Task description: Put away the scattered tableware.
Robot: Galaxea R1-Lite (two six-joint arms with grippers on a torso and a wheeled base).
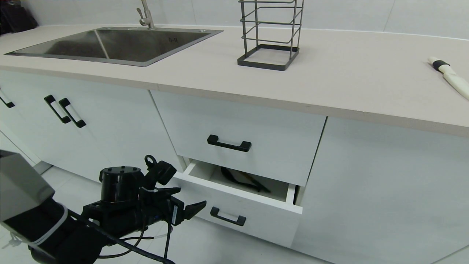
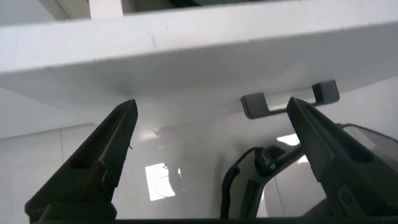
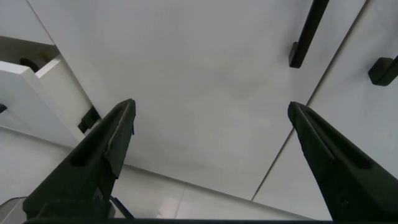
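The left gripper (image 1: pixel 192 197) has fingers (image 2: pixel 106 155) of matt black plastic, faintly grained. The drawer front (image 1: pixel 263 223) just beside it is smooth white board with a satin sheen, and its handle (image 1: pixel 227 217) is matt black. Below the gripper, the floor (image 2: pixel 163 180) is glossy pale tile that throws back bright patches. High above and beyond it, the countertop (image 1: pixel 348 84) is matt beige and stone-like, the sink (image 1: pixel 110 44) brushed steel, and the wire rack (image 1: pixel 269 36) dark matt metal. Far off to its right, the knife (image 1: pixel 452 77) looks like smooth cream plastic with a black band
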